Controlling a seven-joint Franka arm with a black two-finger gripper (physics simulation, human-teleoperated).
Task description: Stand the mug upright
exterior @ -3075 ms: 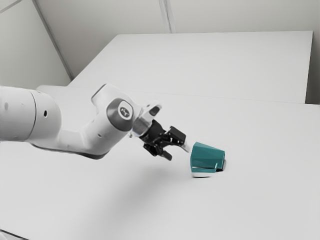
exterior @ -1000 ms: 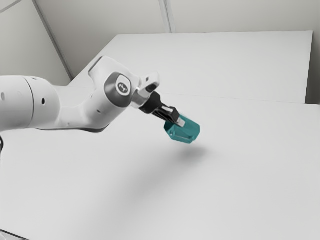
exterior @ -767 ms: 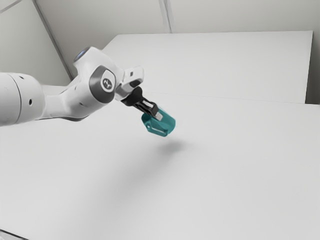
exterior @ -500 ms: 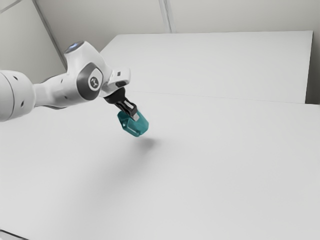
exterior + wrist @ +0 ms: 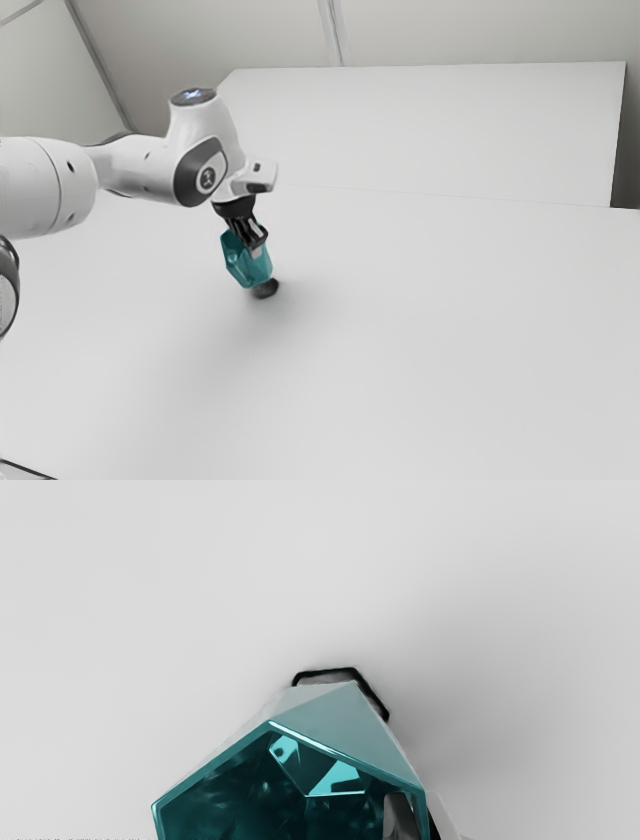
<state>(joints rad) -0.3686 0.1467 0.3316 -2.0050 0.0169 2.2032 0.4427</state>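
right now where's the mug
In the exterior view's left half, the mug is held by its wall in the gripper, tilted, over a dark shadow on the table.

The claw (image 5: 254, 249) pinches the teal mug (image 5: 330, 720), one finger inside, one outside.

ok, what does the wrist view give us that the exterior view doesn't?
Wrist view adds: a look down into the mug, its faceted inside, and one finger inside the wall with the other outside, pinching it.

Exterior view adds: the arm coming in from the exterior view's left, the gripper above, pointing down, and the mug's lean, open end up but not quite upright.

Both: the teal mug in the grip, the pale table, and a dark patch by the mug's base. Whether the base touches the table, I can't tell.
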